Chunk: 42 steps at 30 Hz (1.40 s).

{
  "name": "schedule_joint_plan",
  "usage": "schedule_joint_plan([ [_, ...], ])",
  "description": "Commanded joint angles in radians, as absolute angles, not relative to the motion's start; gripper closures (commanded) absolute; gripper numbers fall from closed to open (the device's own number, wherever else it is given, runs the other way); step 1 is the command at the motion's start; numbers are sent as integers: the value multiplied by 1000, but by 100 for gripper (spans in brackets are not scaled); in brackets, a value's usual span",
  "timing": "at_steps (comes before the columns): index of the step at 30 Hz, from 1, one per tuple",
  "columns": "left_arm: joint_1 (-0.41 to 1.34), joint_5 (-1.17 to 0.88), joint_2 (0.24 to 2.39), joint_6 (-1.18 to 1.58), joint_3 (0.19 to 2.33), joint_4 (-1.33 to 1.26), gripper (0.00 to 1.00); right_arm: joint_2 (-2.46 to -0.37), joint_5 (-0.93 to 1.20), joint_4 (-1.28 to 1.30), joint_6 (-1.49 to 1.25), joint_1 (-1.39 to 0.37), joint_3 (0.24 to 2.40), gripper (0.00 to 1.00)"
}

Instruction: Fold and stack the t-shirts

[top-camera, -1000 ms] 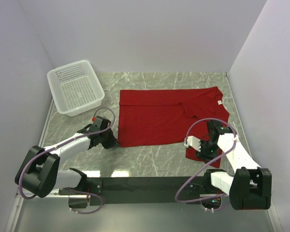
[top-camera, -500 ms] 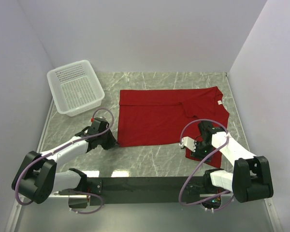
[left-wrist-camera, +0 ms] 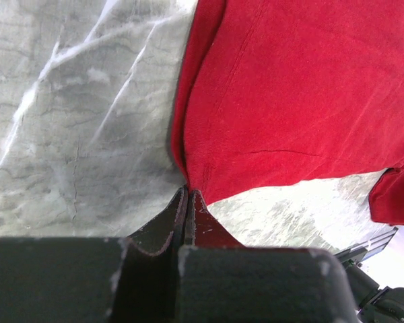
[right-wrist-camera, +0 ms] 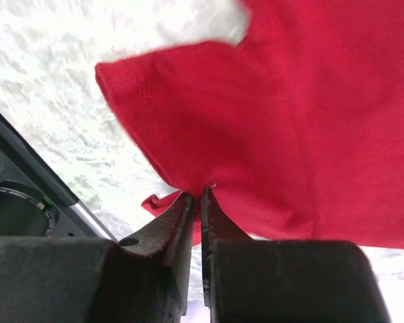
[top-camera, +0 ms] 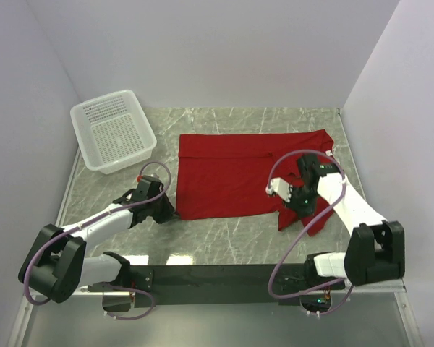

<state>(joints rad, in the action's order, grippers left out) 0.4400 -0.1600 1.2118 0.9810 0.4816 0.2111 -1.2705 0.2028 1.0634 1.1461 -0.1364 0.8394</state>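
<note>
A red t-shirt [top-camera: 231,173] lies spread on the marble table, partly folded, with a white neck label [top-camera: 328,152] near its right end. My left gripper [top-camera: 171,212] is shut on the shirt's near left corner [left-wrist-camera: 195,180], low at the table. My right gripper [top-camera: 301,204] is shut on a pinch of the shirt's red fabric [right-wrist-camera: 209,182] near its right sleeve and holds it lifted off the table, with cloth hanging below the jaws. A red flap [top-camera: 315,223] trails toward the front right.
A white mesh basket [top-camera: 113,130] stands at the back left of the table. The black base rail [top-camera: 224,278] runs along the near edge. Plain walls close in on the left, back and right.
My right gripper closed on the shirt's near right part and carried it up and back, away from the front edge. The left gripper stayed shut on the left corner.
</note>
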Motion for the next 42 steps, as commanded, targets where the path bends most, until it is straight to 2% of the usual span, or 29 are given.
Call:
schedule_joint_plan([
  [1, 440, -170, 1221, 962, 482, 167, 99, -1363, 273, 1149, 1103, -161, 958, 88],
  [8, 439, -172, 1223, 962, 479, 167, 99, -1512, 207, 1016, 823, -279, 1063, 86],
  [9, 440, -173, 1223, 962, 479, 166, 99, -1520, 193, 965, 780, -285, 1074, 82],
  [12, 440, -173, 1229, 962, 479, 161, 99, -1534, 141, 911, 674, -287, 1130, 62],
  [15, 440, -175, 1236, 960, 480, 156, 99, -1499, 97, 910, 683, -273, 1144, 53],
  [20, 437, -176, 1244, 959, 485, 153, 99, -1411, 178, 982, 776, -218, 1088, 53],
  [23, 439, -179, 1252, 957, 488, 150, 99, -1353, 258, 1071, 867, -221, 970, 57],
  [27, 439, -189, 1269, 950, 497, 147, 99, -1302, 178, 973, 822, -259, 781, 57],
  [30, 439, -193, 1276, 948, 500, 144, 99, -1305, 124, 902, 756, -279, 729, 55],
  [42, 439, -206, 1270, 953, 488, 132, 99, -1356, 41, 753, 637, -311, 683, 53],
])
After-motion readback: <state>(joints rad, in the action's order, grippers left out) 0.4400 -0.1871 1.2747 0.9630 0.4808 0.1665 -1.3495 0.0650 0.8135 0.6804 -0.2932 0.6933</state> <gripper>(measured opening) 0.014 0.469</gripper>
